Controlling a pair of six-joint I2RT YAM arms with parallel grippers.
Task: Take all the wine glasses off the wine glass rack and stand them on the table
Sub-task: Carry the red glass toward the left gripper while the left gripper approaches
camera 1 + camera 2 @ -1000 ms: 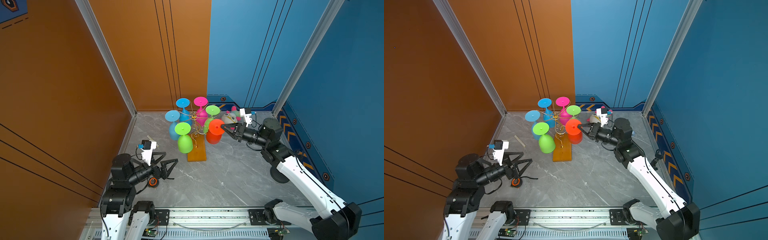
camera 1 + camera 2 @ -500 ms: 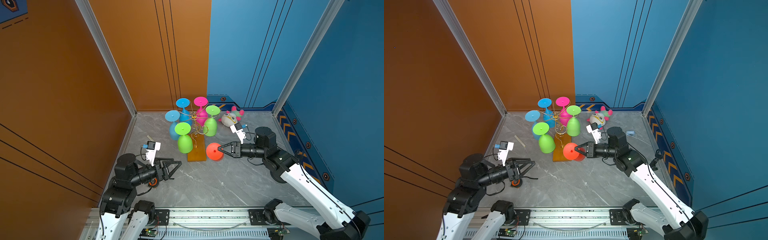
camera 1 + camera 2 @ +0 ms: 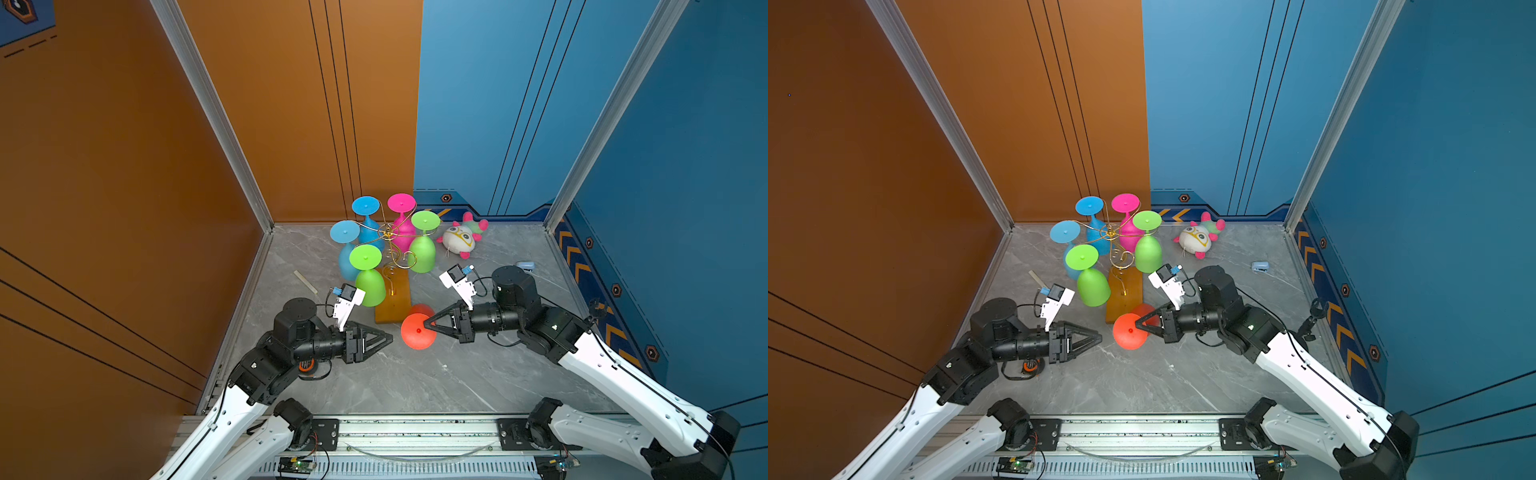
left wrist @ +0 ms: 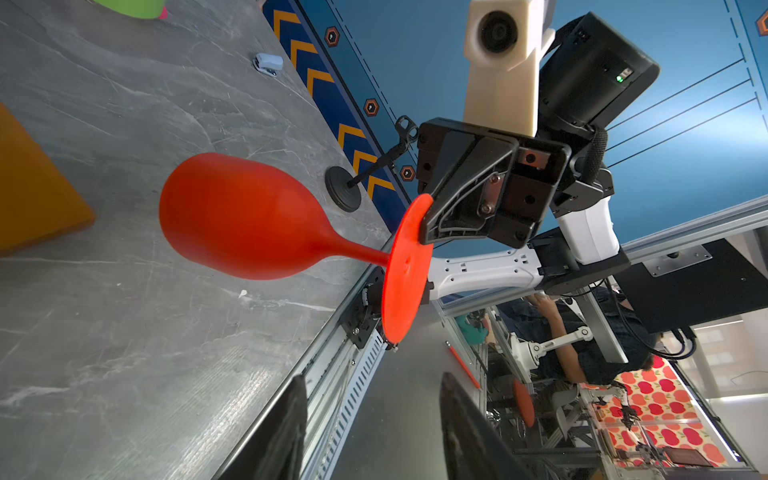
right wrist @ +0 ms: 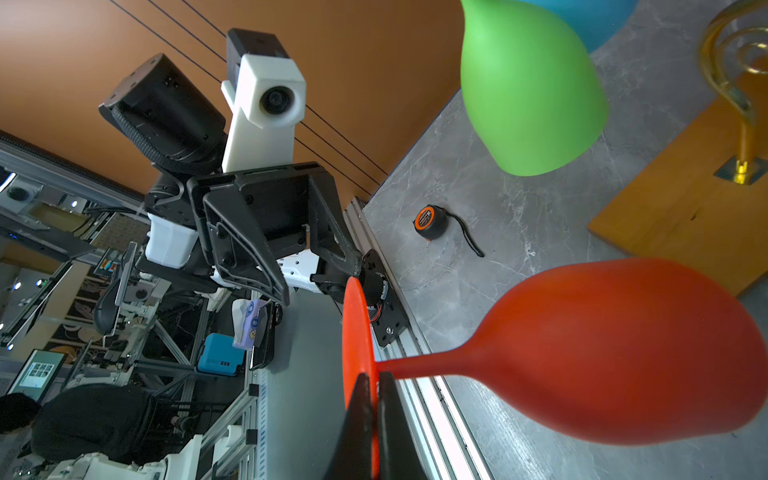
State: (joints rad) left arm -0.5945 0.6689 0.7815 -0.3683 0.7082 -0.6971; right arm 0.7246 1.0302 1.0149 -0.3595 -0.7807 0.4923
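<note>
Gripping the red wine glass (image 3: 417, 332) foot in my right gripper (image 3: 429, 323), I now have it off the rack (image 3: 392, 301), at its five o'clock

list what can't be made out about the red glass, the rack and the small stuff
- red wine glass mouth: in both top views its own foot and bowl cover it; the right wrist view's edge cuts the bowl.
- wine glass rack arms: wire too thin in both top views to trace; right wrist view shows only the lower stem.
- pale blue item: too small in both top views to identify.
</note>
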